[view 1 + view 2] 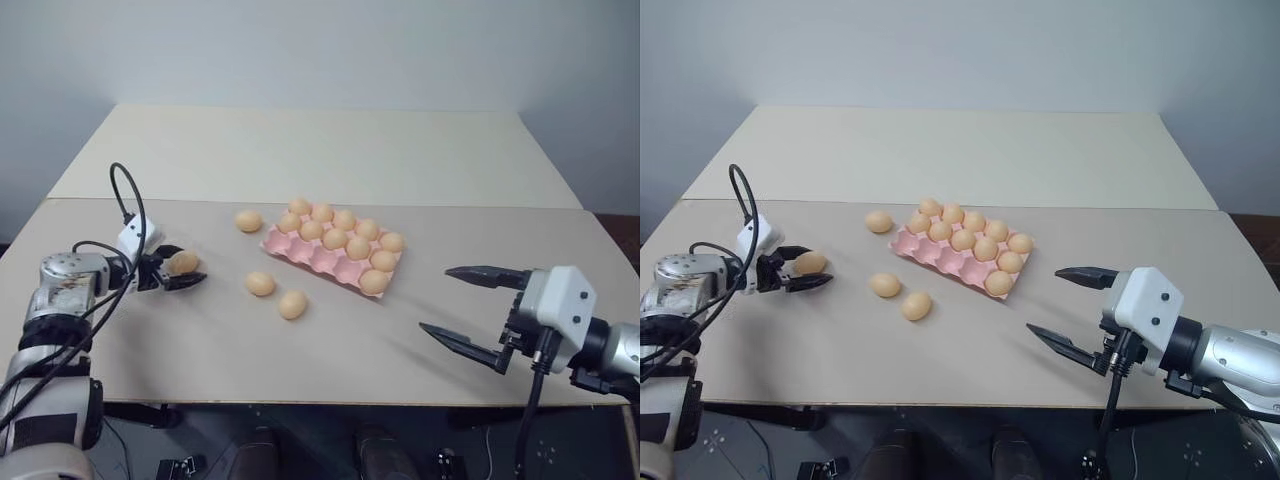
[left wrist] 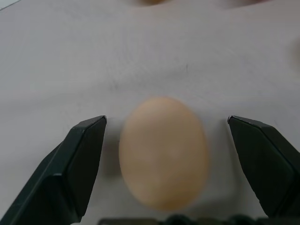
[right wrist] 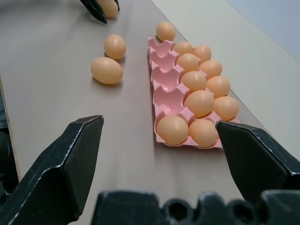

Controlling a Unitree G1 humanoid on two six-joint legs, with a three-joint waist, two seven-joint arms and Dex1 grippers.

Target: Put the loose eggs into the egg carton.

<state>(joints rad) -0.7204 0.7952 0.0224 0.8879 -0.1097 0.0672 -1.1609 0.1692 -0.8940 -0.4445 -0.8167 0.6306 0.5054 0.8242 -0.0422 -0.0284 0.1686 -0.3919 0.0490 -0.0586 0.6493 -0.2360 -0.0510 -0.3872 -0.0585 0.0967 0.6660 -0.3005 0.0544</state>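
4 loose eggs lie on the counter, all on the left side of the egg carton. The leftmost egg sits between the fingers of the left hand, whose jaws stand wide apart on either side of it with a clear gap at each flank; nothing is gripped yet. That straddling pose looks like the set-up for a pinch across the egg's narrow width, so the next move would be to close gently. 2 more eggs, one just beside the other, rest in front of the carton's near-left corner, and another egg lies close to its far-left corner.

The pink carton lies flat and slightly skewed. Its 2 far rows and the right-hand cup of its near row hold eggs, while the rest of the near row, 4 cups by my count, stands empty, matching the 4 eggs still out.

The right hand hovers open and empty, to the right of the carton, apparently waiting clear of the work.
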